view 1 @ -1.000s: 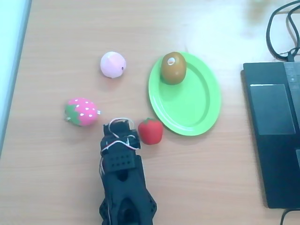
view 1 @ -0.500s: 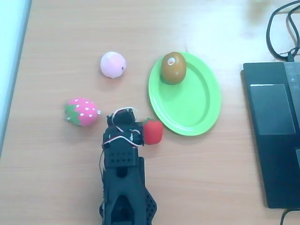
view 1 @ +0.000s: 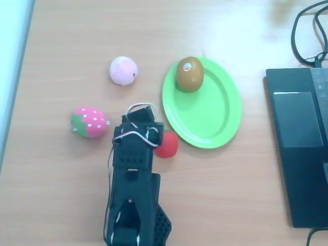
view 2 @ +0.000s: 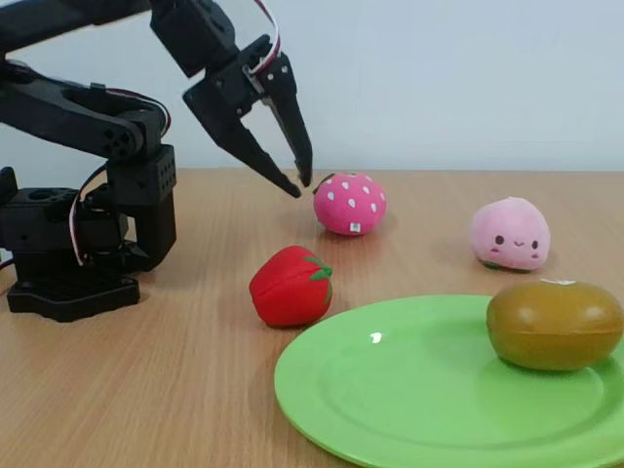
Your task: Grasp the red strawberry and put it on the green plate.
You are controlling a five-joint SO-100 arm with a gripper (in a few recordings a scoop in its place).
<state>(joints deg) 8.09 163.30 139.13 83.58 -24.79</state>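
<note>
Above the table, the gripper hangs with fingers just starting to open, holding nothing. Since a second ago it has swung from beside the pink strawberry toward the red strawberry, now overlapping it in the overhead view. Red strawberry rests on the wood, just beside the green plate, which carries a kiwi. Judgement: alignment not yet complete; wider opening, descent and closure remain.
</note>
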